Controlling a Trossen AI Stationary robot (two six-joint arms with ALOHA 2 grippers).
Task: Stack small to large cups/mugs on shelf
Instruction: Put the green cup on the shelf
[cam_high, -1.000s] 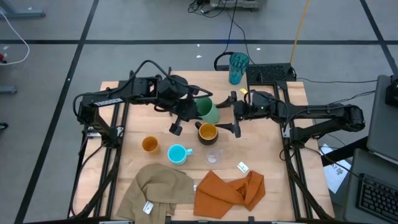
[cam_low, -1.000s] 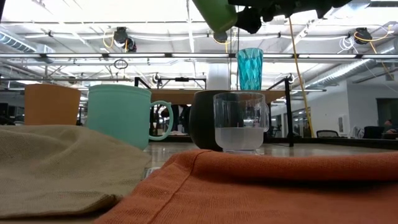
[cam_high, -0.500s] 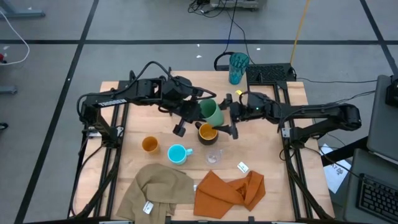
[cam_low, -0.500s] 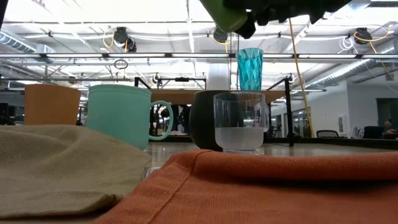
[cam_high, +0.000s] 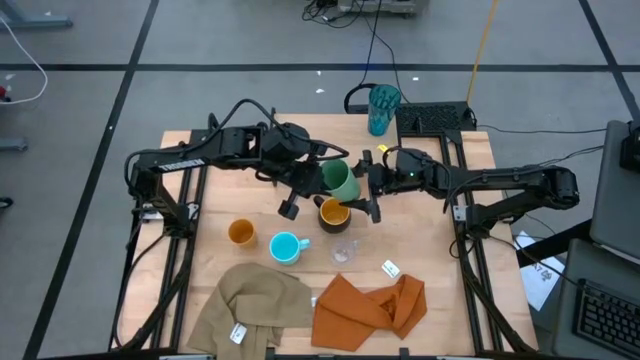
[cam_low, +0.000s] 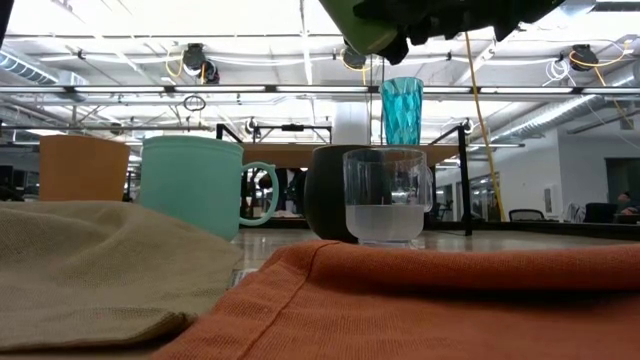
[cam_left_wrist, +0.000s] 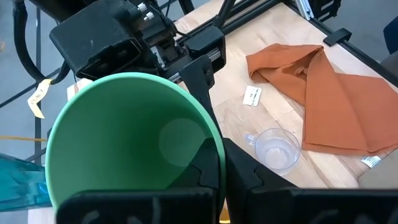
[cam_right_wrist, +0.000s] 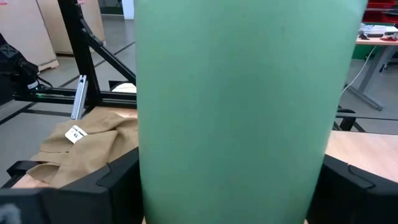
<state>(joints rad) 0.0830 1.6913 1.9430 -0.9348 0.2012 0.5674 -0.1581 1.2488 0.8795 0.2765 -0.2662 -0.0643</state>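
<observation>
Green cup (cam_high: 340, 181) hangs in the air above the middle of the surface (cam_high: 220, 165), clamped at its rim by the left tool (cam_high: 322, 180), whose fingers are pressed together on the wall. The right tool (cam_high: 366, 188) stands with its fingers apart on either side of the cup's body; whether they touch it I cannot tell. Just near of the cup sits the black mug (cam_high: 333, 212), with the clear cup (cam_high: 343, 251), light blue mug (cam_high: 287, 246) and orange cup (cam_high: 240, 233) nearer still. The teal tumbler (cam_high: 382, 109) stands at the far edge.
</observation>
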